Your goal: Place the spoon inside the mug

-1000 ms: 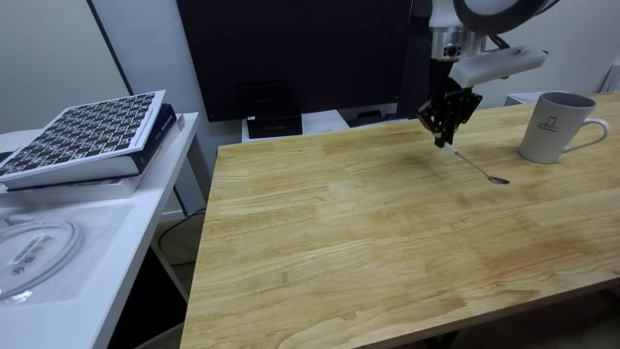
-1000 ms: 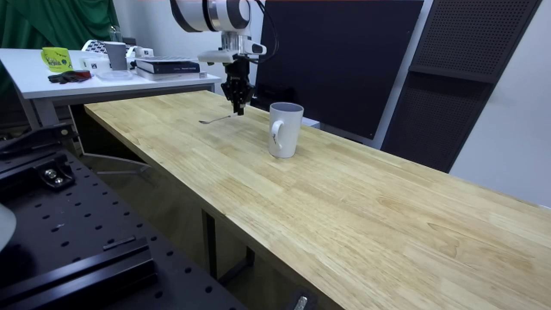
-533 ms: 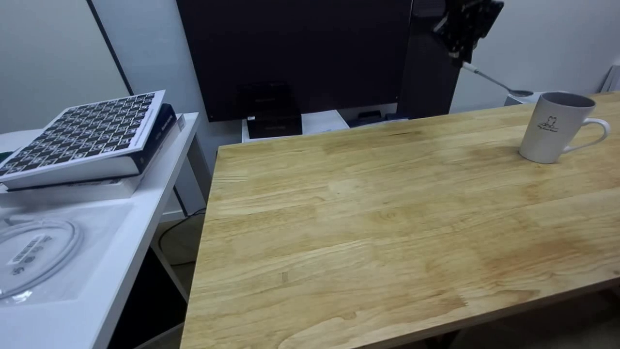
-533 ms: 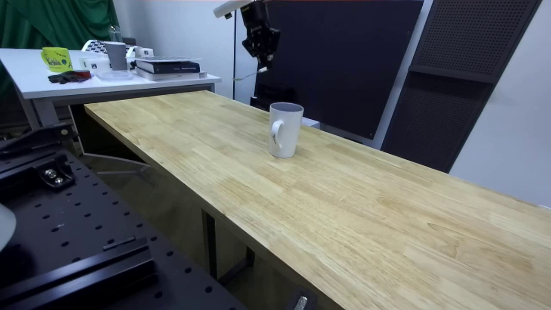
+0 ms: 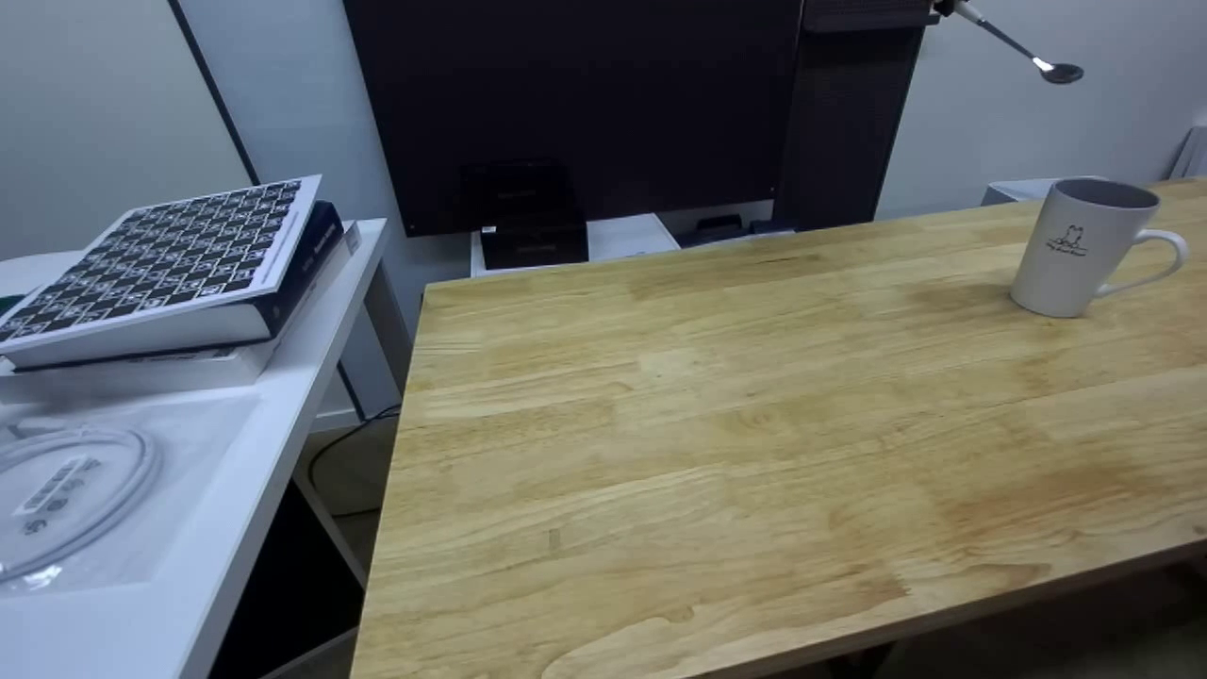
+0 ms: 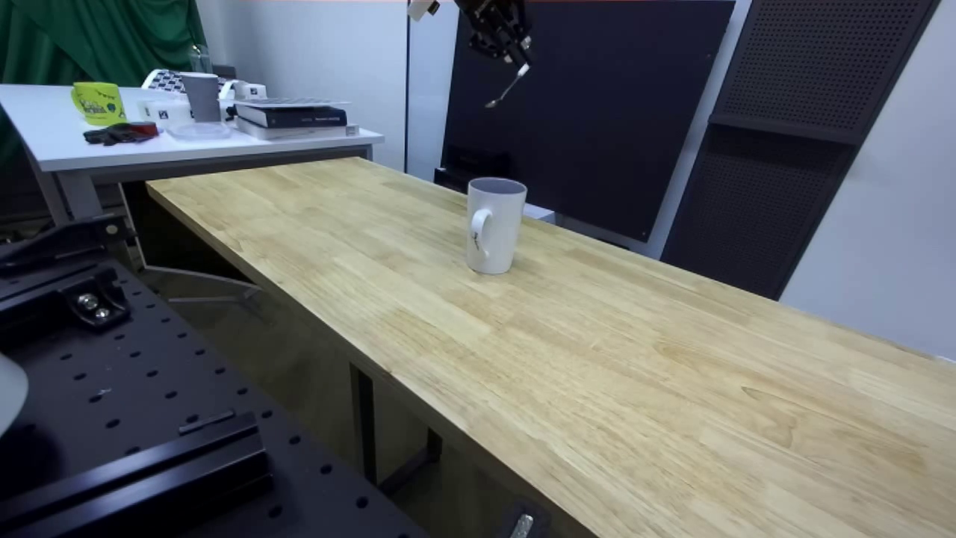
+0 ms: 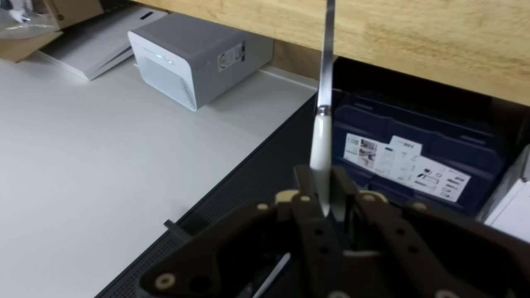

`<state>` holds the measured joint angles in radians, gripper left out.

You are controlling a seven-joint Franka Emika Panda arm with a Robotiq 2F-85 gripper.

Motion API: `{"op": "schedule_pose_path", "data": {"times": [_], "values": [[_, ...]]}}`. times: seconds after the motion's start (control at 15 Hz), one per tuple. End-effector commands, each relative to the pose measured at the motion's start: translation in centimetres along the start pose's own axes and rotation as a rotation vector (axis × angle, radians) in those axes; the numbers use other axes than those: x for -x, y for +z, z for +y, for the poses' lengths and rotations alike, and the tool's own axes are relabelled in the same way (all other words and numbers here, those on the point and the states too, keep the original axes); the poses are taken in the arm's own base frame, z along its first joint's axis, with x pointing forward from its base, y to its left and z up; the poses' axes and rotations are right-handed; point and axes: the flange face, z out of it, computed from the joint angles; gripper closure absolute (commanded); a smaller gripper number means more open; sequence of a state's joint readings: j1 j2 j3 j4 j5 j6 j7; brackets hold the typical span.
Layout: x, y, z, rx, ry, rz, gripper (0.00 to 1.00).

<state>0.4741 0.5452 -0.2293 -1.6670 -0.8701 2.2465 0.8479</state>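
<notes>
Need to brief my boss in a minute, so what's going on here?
The robot's gripper holds the spoon by its white end, up in the air and tilted, bowl lower. The mug stands upright on the table. In both exterior views the spoon shows higher than the mug; I can't tell whether the spoon's bowl is right over the opening. The spoon is meant to go into the mug, and that step is not yet done.

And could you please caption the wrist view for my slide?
The gripper holds the spoon by its white end, the table behind.
</notes>
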Motion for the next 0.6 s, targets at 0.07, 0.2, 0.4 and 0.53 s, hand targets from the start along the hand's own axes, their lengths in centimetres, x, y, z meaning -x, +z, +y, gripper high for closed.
{"op": "schedule_pose_path", "data": {"times": [0.07,0.2,0.4,0.53], "values": [[2.2,1.4,0.2,0.085,0.134,0.093,0.96],[3.7,1.9,-0.3,0.087,0.208,0.104,0.96],[5.7,1.5,-0.4,0.070,0.293,0.107,0.96],[6.9,0.5,0.2,0.061,0.340,0.130,0.96]]}}
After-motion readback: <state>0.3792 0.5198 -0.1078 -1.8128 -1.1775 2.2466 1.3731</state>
